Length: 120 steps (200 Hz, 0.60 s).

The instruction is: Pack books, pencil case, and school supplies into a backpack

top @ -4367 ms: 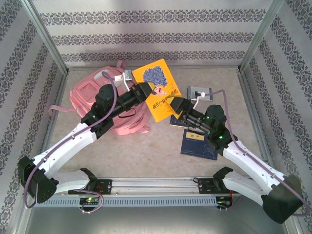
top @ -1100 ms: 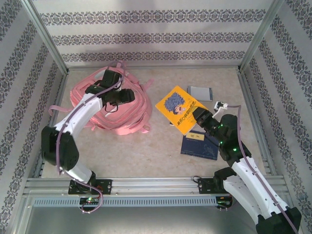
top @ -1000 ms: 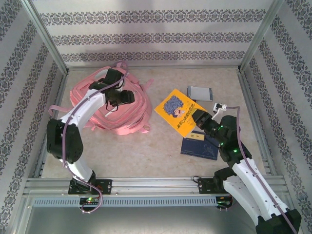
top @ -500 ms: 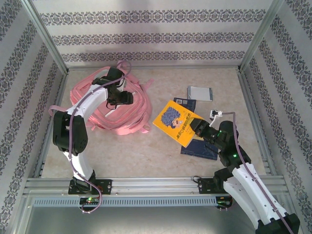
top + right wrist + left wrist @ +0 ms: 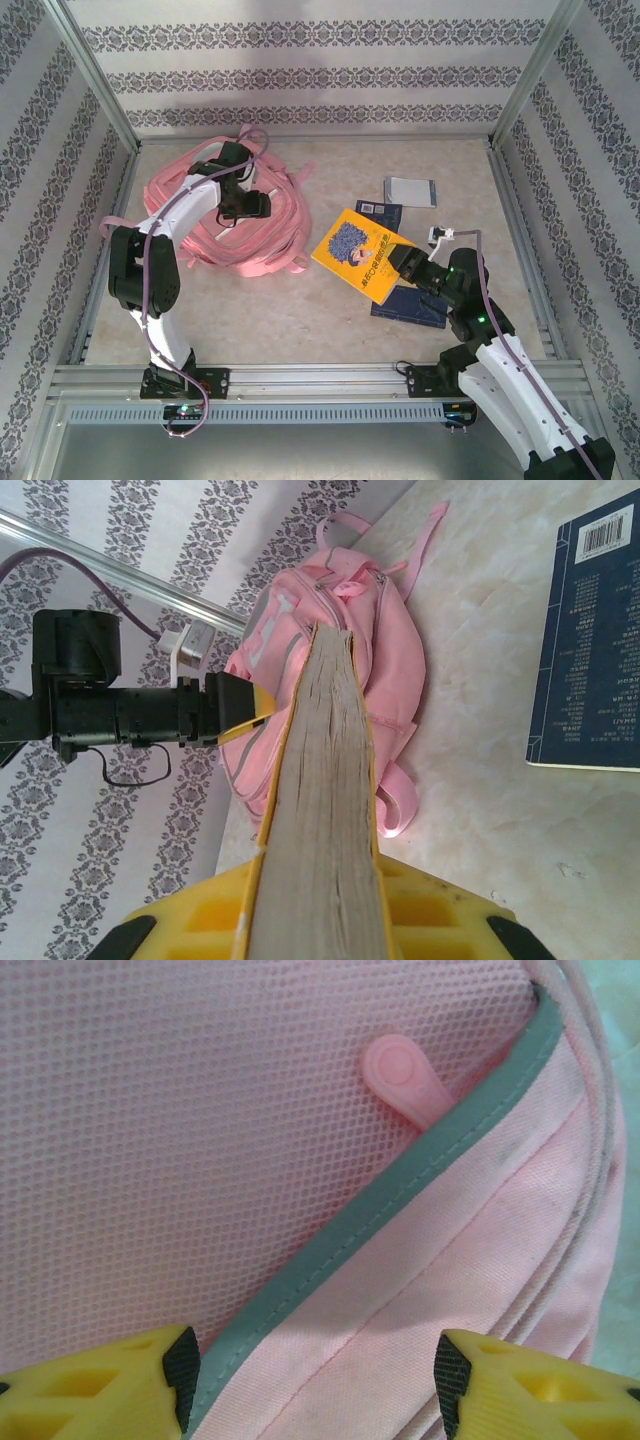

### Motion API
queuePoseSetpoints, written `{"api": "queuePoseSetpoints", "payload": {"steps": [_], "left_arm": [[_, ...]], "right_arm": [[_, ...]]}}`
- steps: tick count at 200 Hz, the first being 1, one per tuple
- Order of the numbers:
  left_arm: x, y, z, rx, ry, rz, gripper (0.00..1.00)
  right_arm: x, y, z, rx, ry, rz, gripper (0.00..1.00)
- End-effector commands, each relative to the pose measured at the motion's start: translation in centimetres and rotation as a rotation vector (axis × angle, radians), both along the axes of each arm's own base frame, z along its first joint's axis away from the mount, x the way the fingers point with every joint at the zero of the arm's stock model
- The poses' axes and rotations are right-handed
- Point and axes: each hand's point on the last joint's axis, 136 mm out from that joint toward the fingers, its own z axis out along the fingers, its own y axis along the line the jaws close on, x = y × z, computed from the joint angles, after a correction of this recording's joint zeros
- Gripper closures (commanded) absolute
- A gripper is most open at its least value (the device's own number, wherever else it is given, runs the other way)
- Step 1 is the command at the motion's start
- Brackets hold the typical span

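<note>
Left arm: the left pincer (image 5: 312, 1370) is spread and pinches nothing. It hovers close over the backpack (image 5: 275, 235), with its fingers either side of the grey trim (image 5: 400, 1200) and the pink zip pull (image 5: 405, 1080) just ahead.
Right arm: the right pincer (image 5: 400, 262) pinches the yellow book (image 5: 360, 250) by one edge and holds it tilted.
Yellow book location: between the backpack and the other books, apart from the backpack.
Backpack location: far-left of the counter (image 5: 300, 320), lying flat. Whether its main opening is unzipped cannot be told.
Done: no item is seen inside the backpack.
Remaining on counter: navy book (image 5: 415, 308), second navy book (image 5: 380, 209), grey-white notebook (image 5: 410, 190).
Progress estimate: early. The first book is in hand, and all packing lies ahead.
</note>
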Motion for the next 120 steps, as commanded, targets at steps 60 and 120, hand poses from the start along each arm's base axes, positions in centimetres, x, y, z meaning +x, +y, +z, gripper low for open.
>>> {"api": "queuePoseSetpoints", "payload": {"steps": [60, 120], "left_arm": [[-0.6, 0.0, -0.5, -0.113, 0.031, 0.013, 0.34], [-1.7, -4.1, -0.8, -0.374, 0.08, -0.04, 0.57]], "right_arm": [[0.2, 0.4, 1.7, 0.011, -0.085, 0.035, 1.0], [0.6, 0.5, 1.4, -0.002, -0.079, 0.038, 1.0]]}}
